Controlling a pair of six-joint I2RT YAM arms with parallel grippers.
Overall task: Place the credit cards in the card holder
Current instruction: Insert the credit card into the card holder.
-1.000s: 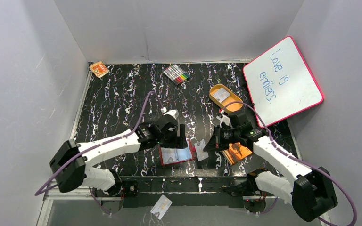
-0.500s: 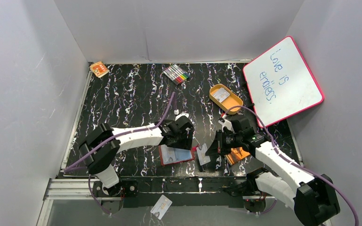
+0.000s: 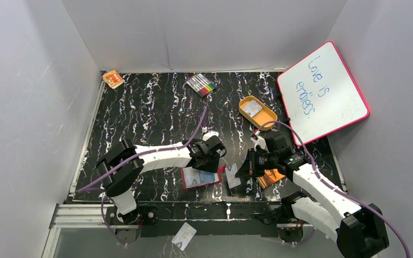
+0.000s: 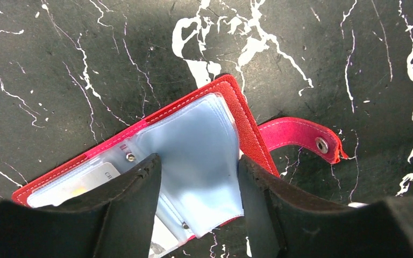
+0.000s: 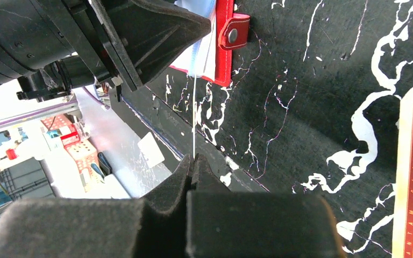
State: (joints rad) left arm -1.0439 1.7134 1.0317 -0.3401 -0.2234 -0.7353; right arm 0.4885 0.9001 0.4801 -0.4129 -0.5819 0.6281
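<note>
The holder (image 3: 200, 178) lies open by the tabletop's (image 3: 140, 118) near edge, midway along. The left gripper's (image 4: 199, 164) spread jaws straddle its floppy clear sleeves (image 4: 204, 140). The right gripper's (image 5: 192, 159) jaws pinch a card (image 3: 232, 176) just beside it: light, stiff, slick, best held by one end.

Red card holder (image 4: 250, 134), white-veined black table (image 4: 59, 48)

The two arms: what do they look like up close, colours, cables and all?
The left arm and right arm are white tubes with chunky black joints; a purple cable loops along each. The left gripper and right gripper are black, with two broad matte fingers tapering to blunt tips.
</note>
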